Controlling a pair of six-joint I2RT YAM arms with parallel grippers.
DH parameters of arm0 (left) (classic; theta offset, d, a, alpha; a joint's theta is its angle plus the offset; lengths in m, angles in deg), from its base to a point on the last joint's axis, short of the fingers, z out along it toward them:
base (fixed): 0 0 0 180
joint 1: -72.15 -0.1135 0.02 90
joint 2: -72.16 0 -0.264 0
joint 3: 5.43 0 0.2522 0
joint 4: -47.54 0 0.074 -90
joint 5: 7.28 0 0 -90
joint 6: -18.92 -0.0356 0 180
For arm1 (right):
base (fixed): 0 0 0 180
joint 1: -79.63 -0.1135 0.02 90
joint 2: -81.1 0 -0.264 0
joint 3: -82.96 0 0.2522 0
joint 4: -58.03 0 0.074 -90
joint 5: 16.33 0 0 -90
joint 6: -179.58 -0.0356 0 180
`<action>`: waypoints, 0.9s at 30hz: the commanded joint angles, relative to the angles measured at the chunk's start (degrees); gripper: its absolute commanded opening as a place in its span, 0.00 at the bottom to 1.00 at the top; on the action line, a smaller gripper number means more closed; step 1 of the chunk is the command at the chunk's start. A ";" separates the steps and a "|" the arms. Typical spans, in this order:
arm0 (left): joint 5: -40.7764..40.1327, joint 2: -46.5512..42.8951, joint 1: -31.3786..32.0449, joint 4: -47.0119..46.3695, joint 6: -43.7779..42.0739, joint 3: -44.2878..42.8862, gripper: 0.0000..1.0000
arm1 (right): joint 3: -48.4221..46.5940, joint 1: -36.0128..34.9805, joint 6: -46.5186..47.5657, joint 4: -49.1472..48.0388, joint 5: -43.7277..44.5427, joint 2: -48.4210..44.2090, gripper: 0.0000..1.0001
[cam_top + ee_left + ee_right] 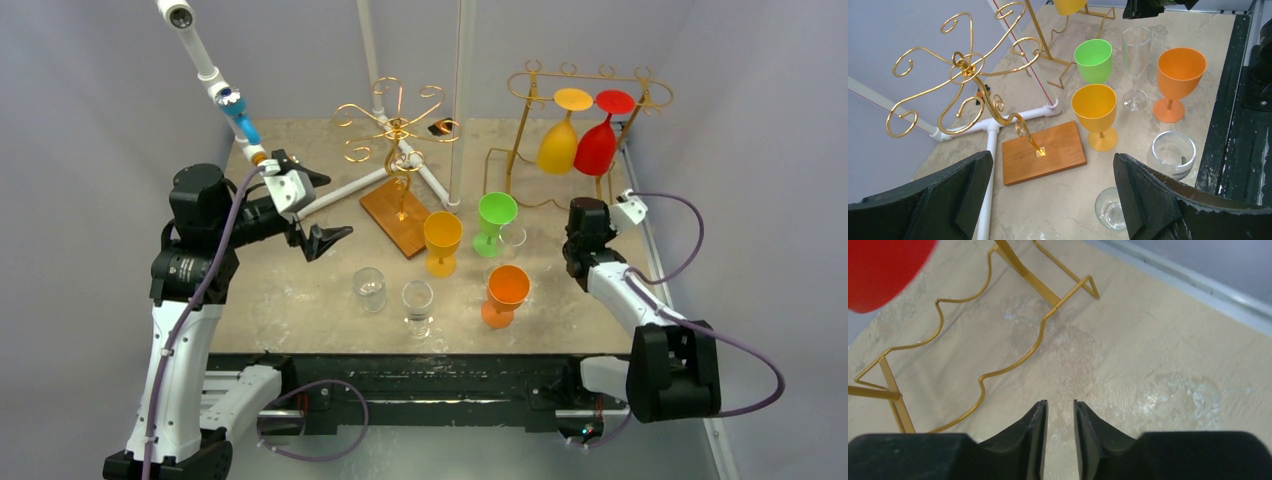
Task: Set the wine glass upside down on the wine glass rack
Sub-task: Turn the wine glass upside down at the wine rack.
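Hovering high over the left side of the bench (300,300), the left gripper (325,208) has its jaws spread wide with nothing between them. Its wrist view looks obliquely at the glassware. Over on the right, the right gripper (1060,407) sits low by the foot of the bar rack (585,80), jaws pinched almost together with only a sliver of gap, gripping nothing.

Two glasses are off the bench already. Upright in a cluster mid-bench are the amber goblet (442,235), the green goblet (496,212), the orange goblet (508,288) and a clear flute (1136,45). Two short clear glasses stand nearer the arms. Which one gets picked I can't tell, though a short clear glass stands nearest the open jaws.

The bar rack already carries a yellow glass (558,145) and a red glass (597,145), hung bowl-down by their feet. The curly tree rack (395,125) on its wooden base (395,218) hangs empty.

The coloured goblets look like plastic to me: light, stiff and smooth-walled, with a wide bowl that is top-heavy on a thin stem. I'd take hold on the stem just under the bowl, which leaves the foot free to slide onto a rack hook. A grip on the rounded bowl could slip. The flute looks like real glass, so it would want a softer squeeze.
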 commanded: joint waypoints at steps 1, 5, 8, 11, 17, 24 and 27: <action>0.29 -0.88 0.29 -0.30 -0.61 -0.25 1.00 | -3.49 2.47 -7.93 3.59 -8.35 4.07 0.25; 0.11 -0.73 0.31 0.14 -1.50 -0.40 1.00 | -7.37 2.78 -9.90 7.66 -11.71 10.24 0.00; -0.12 -0.58 0.26 0.15 -1.86 -0.43 1.00 | -4.93 2.79 -11.97 3.58 -15.08 11.72 0.00; -0.16 -0.47 0.26 0.16 -1.94 -0.42 1.00 | -3.20 2.79 -15.89 -0.02 -18.34 13.53 0.00; -0.49 -0.16 0.26 0.71 -2.50 -0.76 1.00 | -1.29 3.85 -25.39 -6.21 -22.89 18.18 0.00; -1.10 0.24 0.26 1.74 -3.88 -1.12 1.00 | -3.42 4.36 -31.95 -7.14 -23.50 23.81 0.00; -1.21 0.53 0.26 1.91 -4.16 -1.06 1.00 | -1.75 4.77 -35.65 -11.44 -24.30 24.98 0.00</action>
